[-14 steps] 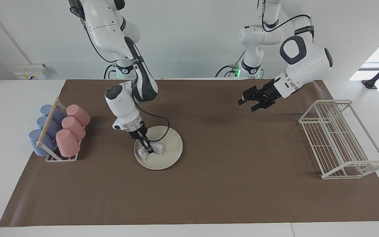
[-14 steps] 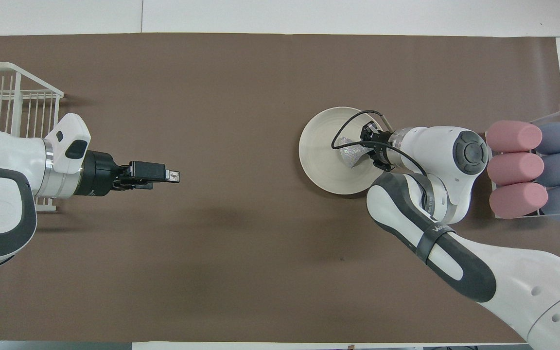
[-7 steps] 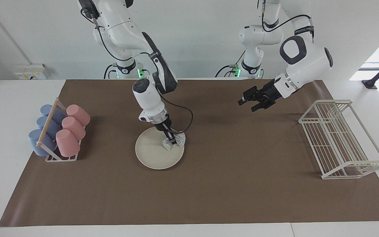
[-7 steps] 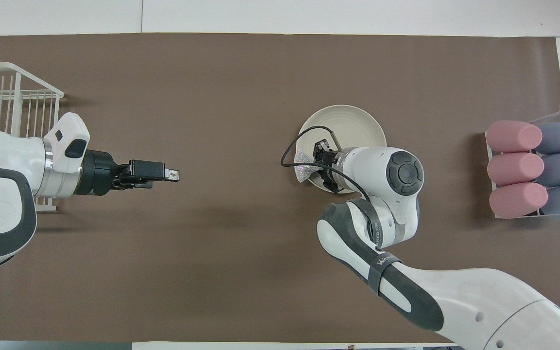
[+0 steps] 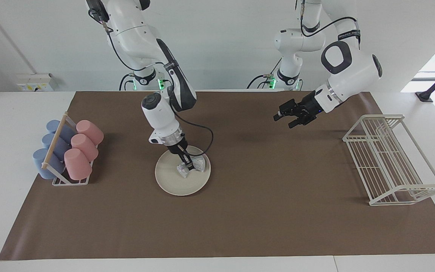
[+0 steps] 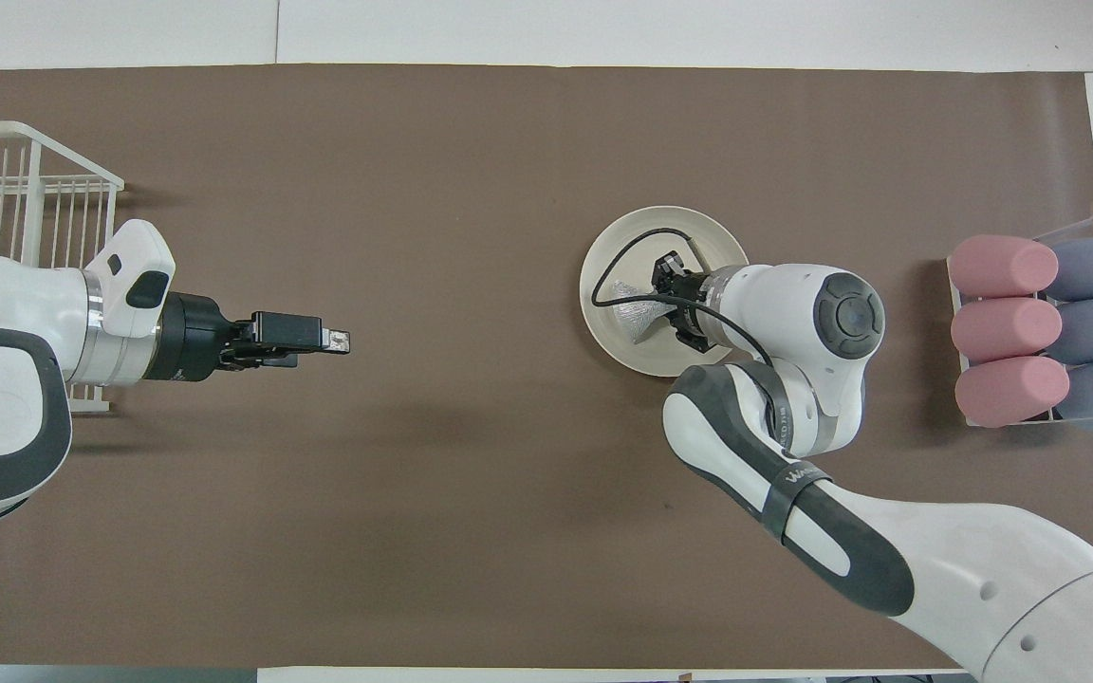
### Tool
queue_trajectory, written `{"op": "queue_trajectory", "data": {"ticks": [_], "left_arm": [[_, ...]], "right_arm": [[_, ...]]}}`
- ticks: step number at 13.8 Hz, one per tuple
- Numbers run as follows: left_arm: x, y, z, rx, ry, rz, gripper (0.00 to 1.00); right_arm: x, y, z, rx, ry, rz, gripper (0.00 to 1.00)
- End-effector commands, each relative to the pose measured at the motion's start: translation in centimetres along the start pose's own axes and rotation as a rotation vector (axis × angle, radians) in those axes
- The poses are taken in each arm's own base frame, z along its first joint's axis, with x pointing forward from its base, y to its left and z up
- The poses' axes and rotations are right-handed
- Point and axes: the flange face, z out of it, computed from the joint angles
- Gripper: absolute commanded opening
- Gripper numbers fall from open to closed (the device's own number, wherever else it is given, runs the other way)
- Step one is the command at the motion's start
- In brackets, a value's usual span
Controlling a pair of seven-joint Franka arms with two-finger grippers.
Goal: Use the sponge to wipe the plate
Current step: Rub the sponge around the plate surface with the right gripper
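one gripper did the work: the right gripper (image 5: pixel 186 166) pinched the sponge (image 5: pixel 193 166) tight and pressed it down on the plate (image 5: pixel 172 181), toward the rim at the left arm's end, so the pad could scrub. the left gripper (image 5: pixel 292 115) hung spread and empty, well apart from the plate, waiting out of the way.

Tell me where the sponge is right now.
The sponge lies on the plate, pinched in the right end effector, between the cup rack and the table's middle.
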Motion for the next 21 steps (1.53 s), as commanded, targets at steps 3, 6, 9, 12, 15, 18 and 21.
{"op": "queue_trajectory", "data": {"ticks": [3, 6, 9, 12, 15, 18, 21], "left_arm": [[0.1, 0.0, -0.3, 0.022, 0.011, -0.006, 1.0], [0.1, 0.0, -0.3, 0.022, 0.011, -0.007, 1.0], [0.1, 0.0, -0.3, 0.022, 0.014, -0.007, 1.0], [0.1, 0.0, -0.3, 0.022, 0.014, -0.007, 1.0], [0.2, 0.0, -0.5, 0.023, 0.026, -0.007, 1.0], [0.2, 0.1, -0.4, 0.024, 0.026, -0.012, 1.0], [0.1, 0.8, -0.1, -0.052, 0.02, -0.074, 1.0]], "right_arm": [[1.8, 1.4, 1.1, -0.021, -0.009, -0.029, 0.0], [-2.0, 1.0, 1.8, -0.034, -0.029, 0.014, 0.0], [-4.7, 0.5, 2.1, -0.041, -0.041, 0.092, 0.0], [-5.5, 0.3, 1.7, -0.057, -0.049, 0.135, 0.0], [-6.3, -2.7, -3.9, -0.101, -0.068, 0.14, 0.0], [-7.5, -6.0, -12.8, -0.156, -0.061, 0.16, 0.0], [-10.6, -8.4, -21.5, -0.193, 0.028, 0.197, 0.0]]}}
